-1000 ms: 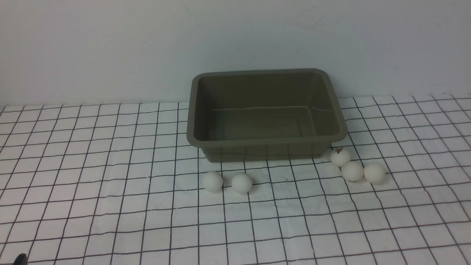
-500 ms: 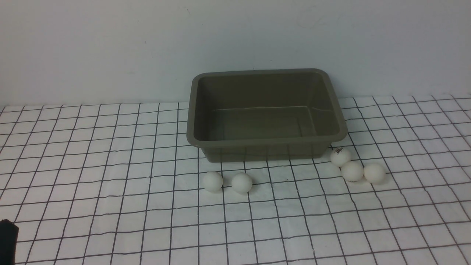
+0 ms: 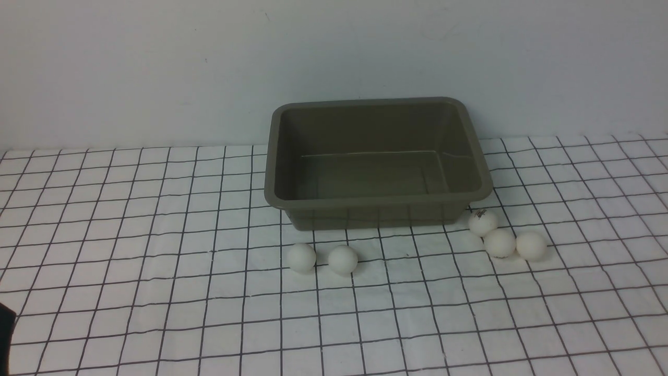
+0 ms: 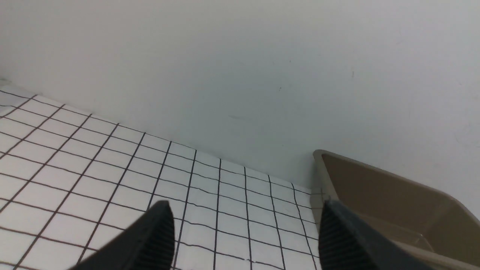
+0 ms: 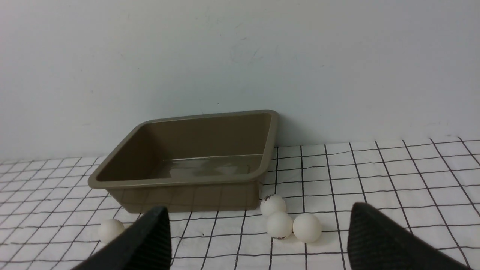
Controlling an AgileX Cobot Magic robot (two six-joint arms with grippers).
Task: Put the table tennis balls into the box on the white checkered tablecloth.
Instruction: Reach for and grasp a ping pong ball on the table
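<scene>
The olive-grey box (image 3: pixel 376 201) stands empty at the back middle of the white checkered tablecloth (image 3: pixel 156 261). Two white table tennis balls (image 3: pixel 302 257) (image 3: pixel 343 259) lie in front of its left half. Three more (image 3: pixel 482 222) (image 3: pixel 499 243) (image 3: pixel 531 245) cluster at its front right corner. My left gripper (image 4: pixel 243 225) is open and empty, with the box's left end (image 4: pixel 393 195) ahead of it. My right gripper (image 5: pixel 258 219) is open and empty, facing the three clustered balls (image 5: pixel 279 225) and the box (image 5: pixel 168 183).
A plain white wall rises right behind the box. A dark part of my left arm (image 3: pixel 5 334) shows at the front view's lower left edge. My right arm is out of the front view.
The dark part of my left arm rose into the front view's lower left corner, then slid a little towards the left edge. Balls and box have not moved.
</scene>
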